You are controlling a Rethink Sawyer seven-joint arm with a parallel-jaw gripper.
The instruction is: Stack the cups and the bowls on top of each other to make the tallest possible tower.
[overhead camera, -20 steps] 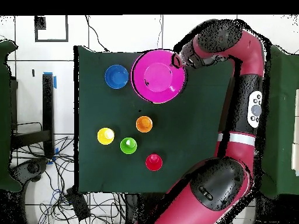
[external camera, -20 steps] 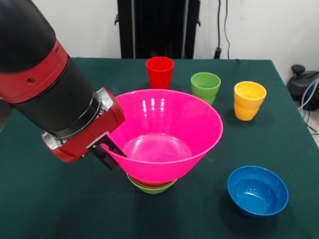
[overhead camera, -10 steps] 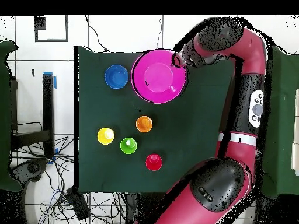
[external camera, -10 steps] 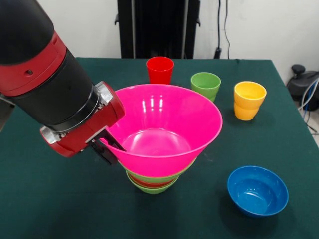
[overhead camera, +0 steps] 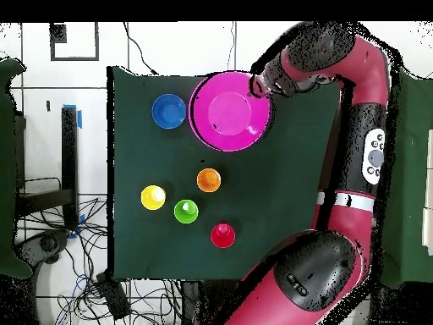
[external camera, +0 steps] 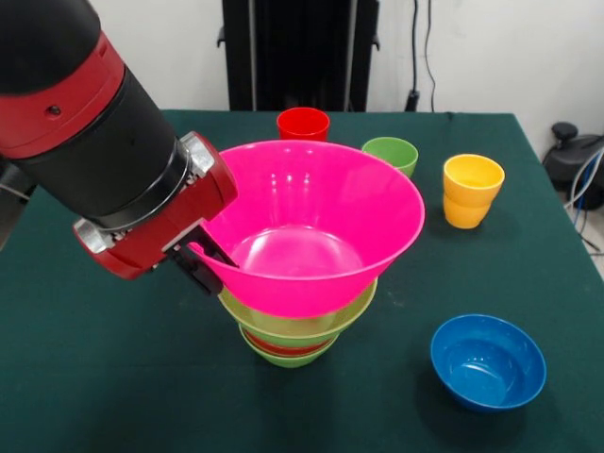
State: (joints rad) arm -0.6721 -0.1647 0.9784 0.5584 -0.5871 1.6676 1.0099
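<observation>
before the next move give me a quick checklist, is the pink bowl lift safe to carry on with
1. Gripper clamped on the pink bowl rim: ok.
2. Pink bowl clear of the large green bowl under it: cannot tell, the rims sit very close.
3. Pink bowl level: not ok, it tilts.
4. Lower pile resting on the table: ok.
5. Blue bowl clear of the pile: ok.
6. Cups clear of the bowl's path: cannot tell.
</observation>
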